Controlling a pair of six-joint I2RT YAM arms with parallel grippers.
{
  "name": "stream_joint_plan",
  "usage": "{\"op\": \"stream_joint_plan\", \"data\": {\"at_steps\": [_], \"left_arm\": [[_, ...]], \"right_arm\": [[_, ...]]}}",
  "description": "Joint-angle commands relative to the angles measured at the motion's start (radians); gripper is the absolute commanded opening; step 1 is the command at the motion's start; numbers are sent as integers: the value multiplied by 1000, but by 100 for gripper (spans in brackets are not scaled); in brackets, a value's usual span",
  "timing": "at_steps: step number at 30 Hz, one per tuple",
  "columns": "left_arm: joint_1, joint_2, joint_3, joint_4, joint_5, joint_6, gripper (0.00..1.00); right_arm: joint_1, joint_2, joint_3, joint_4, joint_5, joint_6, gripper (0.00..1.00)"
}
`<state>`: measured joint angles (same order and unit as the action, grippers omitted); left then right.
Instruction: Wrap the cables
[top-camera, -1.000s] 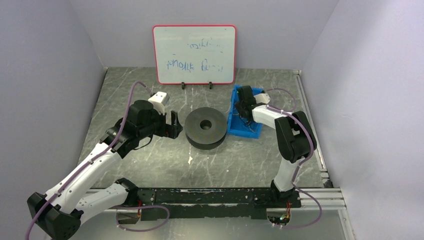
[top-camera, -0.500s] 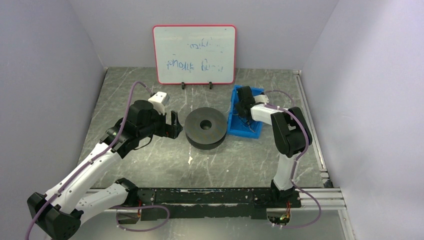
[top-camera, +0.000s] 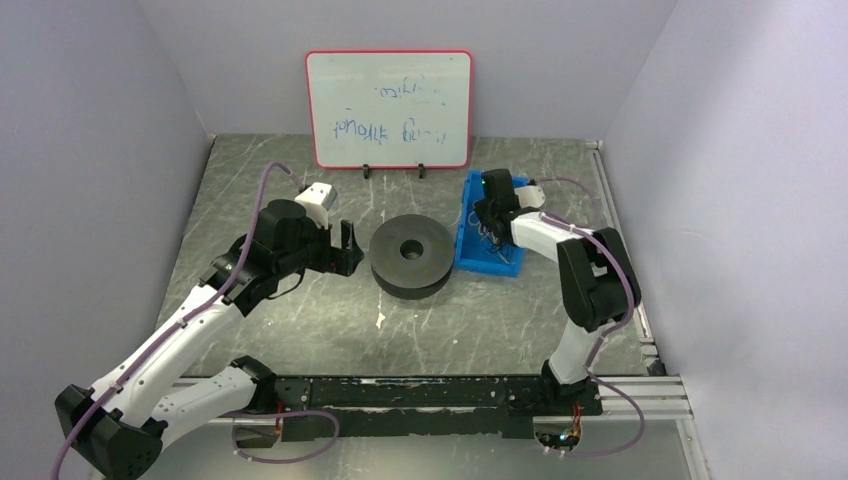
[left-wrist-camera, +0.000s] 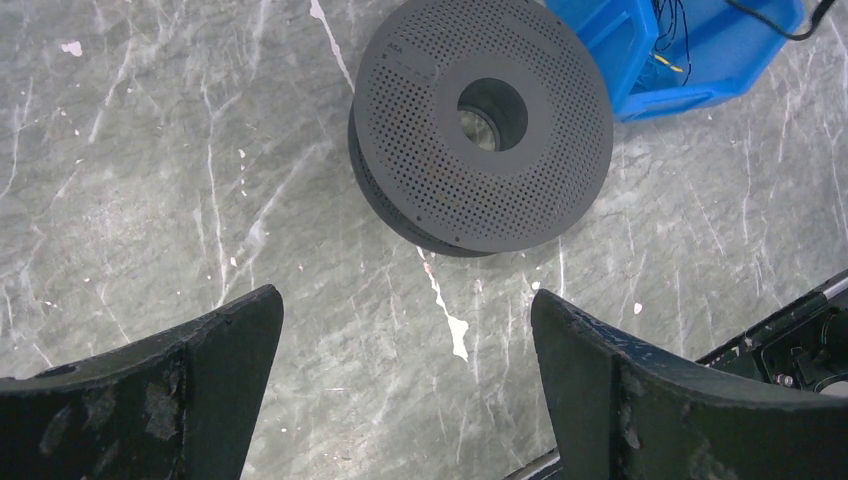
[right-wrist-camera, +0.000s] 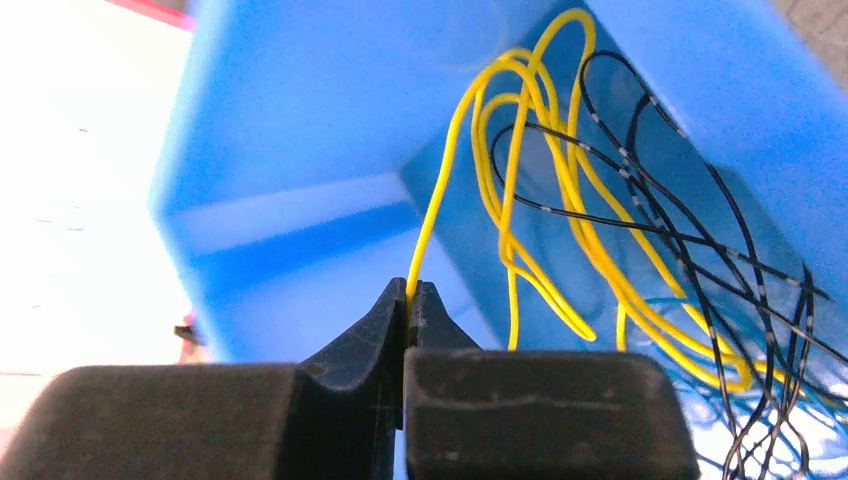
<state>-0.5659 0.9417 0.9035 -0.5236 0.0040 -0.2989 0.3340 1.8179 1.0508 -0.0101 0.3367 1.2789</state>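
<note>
From above, the left gripper (top-camera: 345, 250) hangs wide open beside the dark spool (top-camera: 411, 256), the right gripper (top-camera: 488, 218) down in the blue bin (top-camera: 467, 252) — jaws hard to read there. Left wrist: fingers (left-wrist-camera: 190, 390) spread, spool ahead. Right wrist — jaws pinched tight on a yellow cable (right-wrist-camera: 436, 195), its loops lying in the bin among black wires (right-wrist-camera: 700, 232).

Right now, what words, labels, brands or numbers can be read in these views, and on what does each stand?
Whiteboard: two lines of blue handwriting, too blurred to read.
Black spool: small faint print near its rim, too small to read.
Nothing else shows any text that I can see.
</note>
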Motion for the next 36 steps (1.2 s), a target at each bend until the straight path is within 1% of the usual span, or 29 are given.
{"op": "stream_joint_plan", "data": {"at_steps": [1, 5, 10, 26, 36], "left_arm": [[10, 1, -9, 16, -5, 12, 98], [15, 0, -9, 18, -1, 12, 98], [21, 0, -8, 19, 3, 13, 98], [23, 5, -8, 20, 4, 13, 98], [25, 3, -9, 20, 4, 15, 98]], "right_arm": [[-7, -129, -24, 29, 41, -33, 0], [-6, -233, -31, 21, 70, -67, 0], [-7, -325, -38, 22, 93, -95, 0], [-5, -547, -40, 59, 92, -187, 0], [-4, -662, 26, 128, 71, -326, 0]]}}
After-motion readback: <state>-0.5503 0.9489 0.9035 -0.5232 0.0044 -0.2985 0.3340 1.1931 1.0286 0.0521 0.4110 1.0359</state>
